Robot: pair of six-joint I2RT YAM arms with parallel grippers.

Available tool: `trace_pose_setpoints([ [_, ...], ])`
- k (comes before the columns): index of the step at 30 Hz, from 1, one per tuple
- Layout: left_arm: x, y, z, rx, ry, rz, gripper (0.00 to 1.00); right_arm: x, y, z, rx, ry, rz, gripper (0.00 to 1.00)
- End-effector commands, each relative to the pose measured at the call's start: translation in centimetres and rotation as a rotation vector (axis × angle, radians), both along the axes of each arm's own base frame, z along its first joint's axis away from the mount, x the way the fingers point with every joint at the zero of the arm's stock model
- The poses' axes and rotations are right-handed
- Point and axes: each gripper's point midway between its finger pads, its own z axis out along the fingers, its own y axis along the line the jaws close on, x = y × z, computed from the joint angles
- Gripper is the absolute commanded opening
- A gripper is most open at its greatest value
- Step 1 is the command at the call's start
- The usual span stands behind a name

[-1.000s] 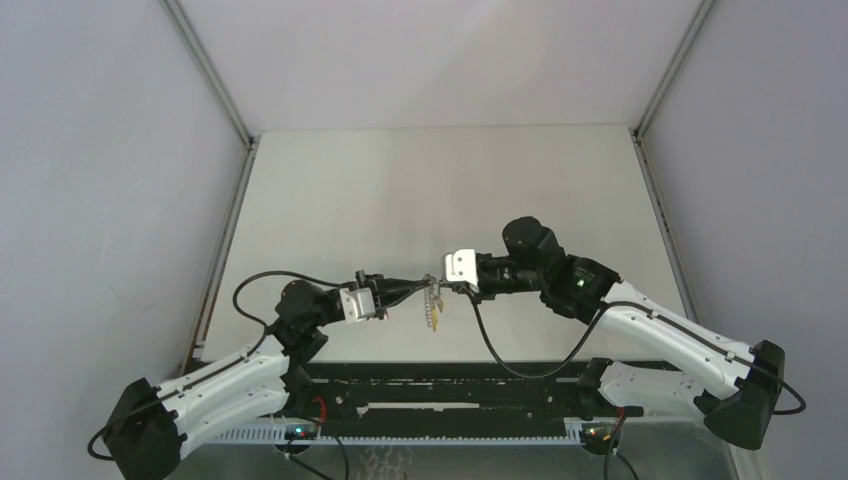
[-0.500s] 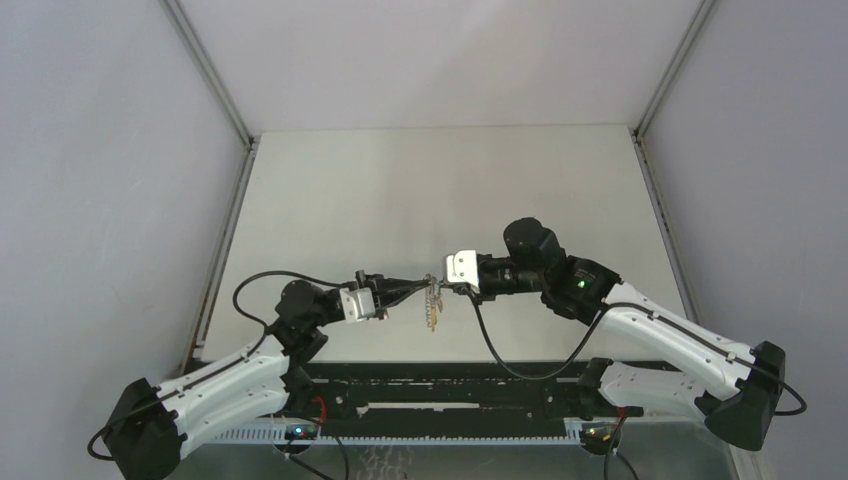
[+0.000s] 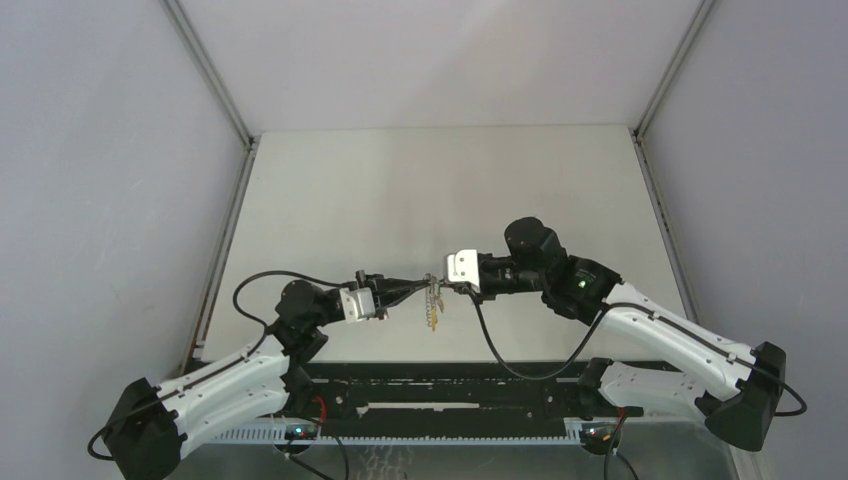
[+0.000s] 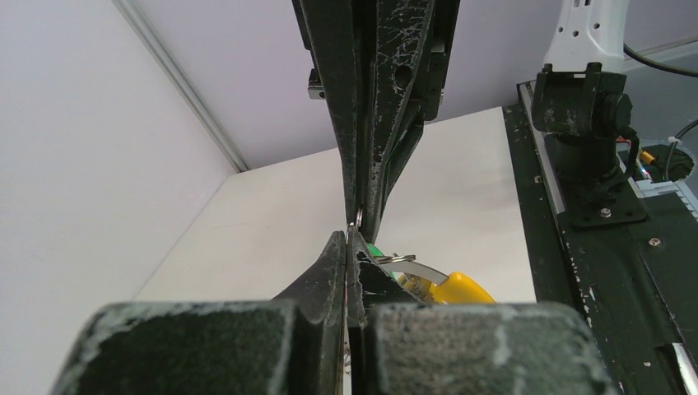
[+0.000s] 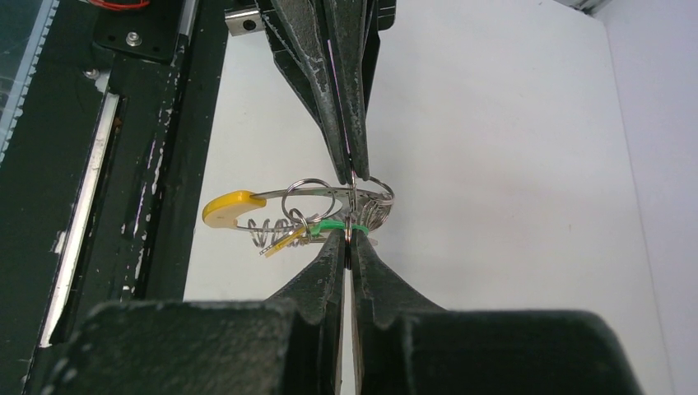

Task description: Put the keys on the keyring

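Now | both arms stretched low, meeting tip to tip above the table (image 3: pixel 400 180) | left gripper (image 3: pixel 427 285) clamped on keyring (image 5: pixel 377 216) | right gripper (image 5: pixel 346 240) pinched shut on keyring | keyring's long axis crosswise to the fingers, yellow key (image 5: pixel 230 207) head toward the arm bases

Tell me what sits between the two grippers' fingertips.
The keyring spans the gap, pinched by the left gripper and the right gripper, yellow key and green key bunched beside it. The right wrist view shows it.
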Motion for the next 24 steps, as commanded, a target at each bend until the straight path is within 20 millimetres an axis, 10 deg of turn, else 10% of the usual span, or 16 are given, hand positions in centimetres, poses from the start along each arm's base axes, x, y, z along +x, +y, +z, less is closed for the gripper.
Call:
trace_pose_setpoints([
  [1, -0.24, 0.29, 0.86, -0.04, -0.024, -0.005, 0.0, 0.18, 0.26, 1.72, 0.06, -0.027, 0.001, 0.0],
  [24, -0.24, 0.22, 0.83, -0.04, -0.018, -0.009, 0.0, -0.36, 0.43, 2.29, 0.081, -0.031, 0.027, 0.0],
])
